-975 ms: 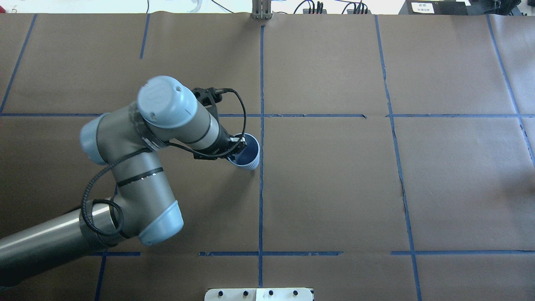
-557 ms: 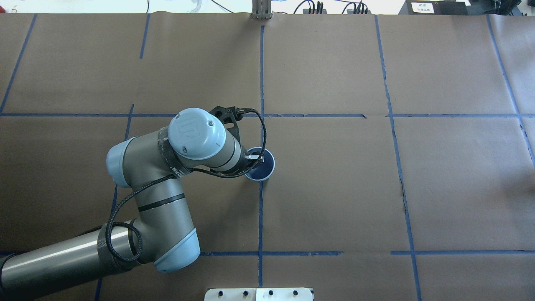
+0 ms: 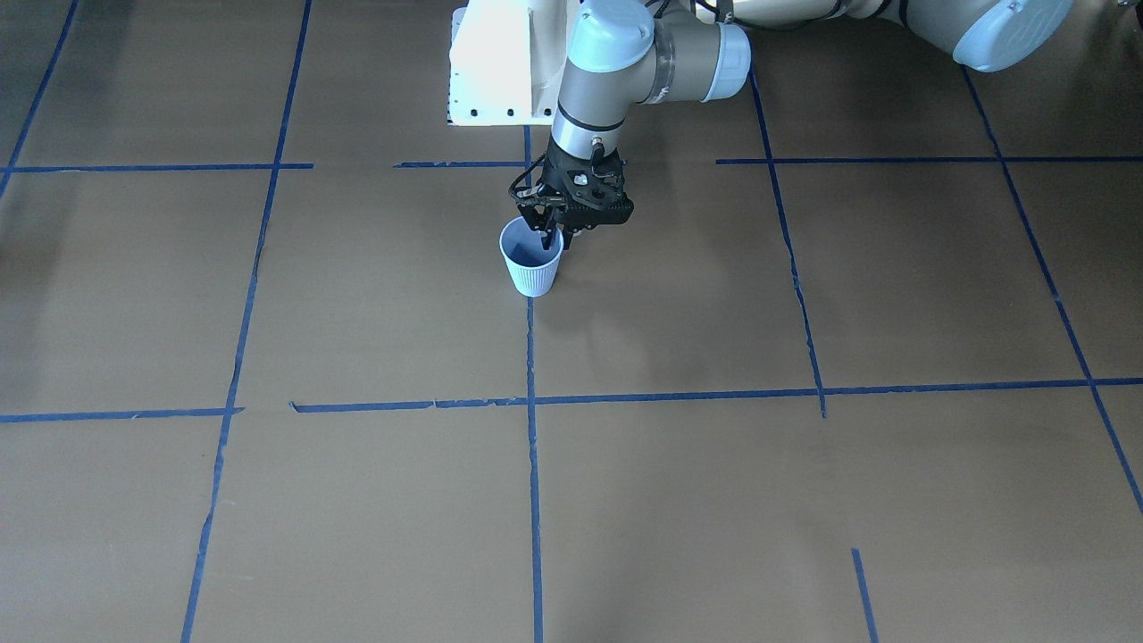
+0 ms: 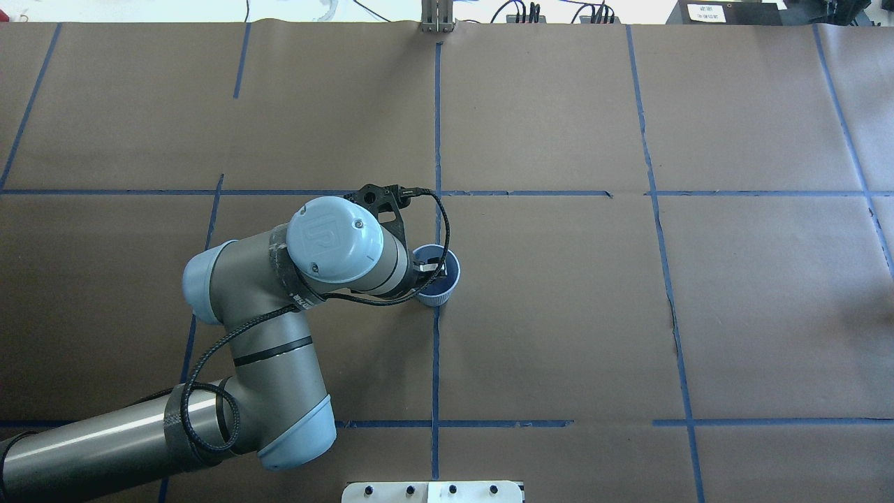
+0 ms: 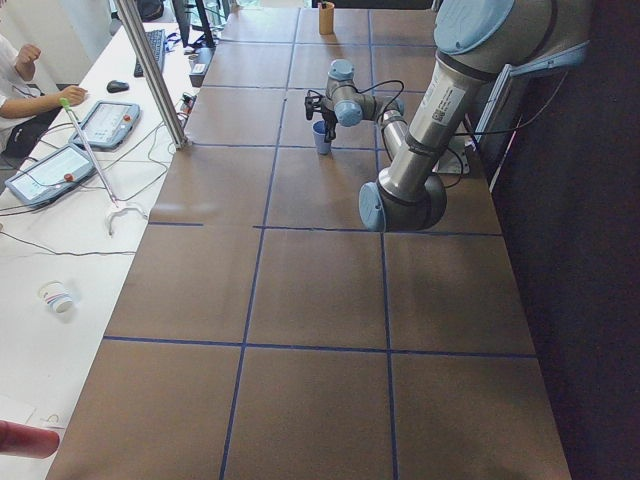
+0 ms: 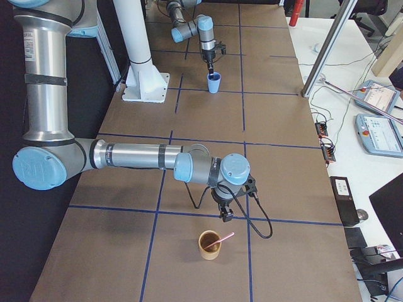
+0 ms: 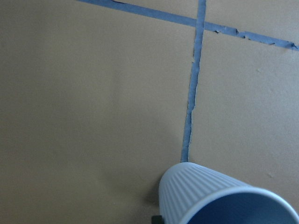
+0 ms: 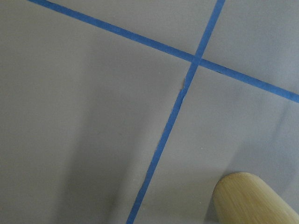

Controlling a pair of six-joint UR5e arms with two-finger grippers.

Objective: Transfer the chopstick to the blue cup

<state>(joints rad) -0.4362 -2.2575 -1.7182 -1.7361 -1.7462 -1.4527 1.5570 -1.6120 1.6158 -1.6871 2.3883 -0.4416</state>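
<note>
The pale-blue ribbed cup [image 3: 532, 261] stands upright on the brown table, on a blue tape line; it also shows in the overhead view [image 4: 440, 279] and the left wrist view [image 7: 219, 196]. My left gripper [image 3: 551, 234] is opening at its rim, one finger inside the cup. The pinkish chopstick [image 6: 221, 239] leans in a brown wooden cup [image 6: 209, 245] near the table's right end. My right gripper [image 6: 225, 211] hovers just beside that cup; I cannot tell whether it is open or shut. The wooden cup's side shows in the right wrist view [image 8: 252, 198].
The white robot base [image 3: 500, 62] stands behind the blue cup. A metal post [image 6: 324, 50] and a side table with tablets [image 6: 378, 132] lie along the far edge. Blue tape lines grid the brown paper.
My left arm has carried the blue cup rightward and toward the robot; the cup was tilted a second ago and now stands upright. It has hardly moved in the last half second.
</note>
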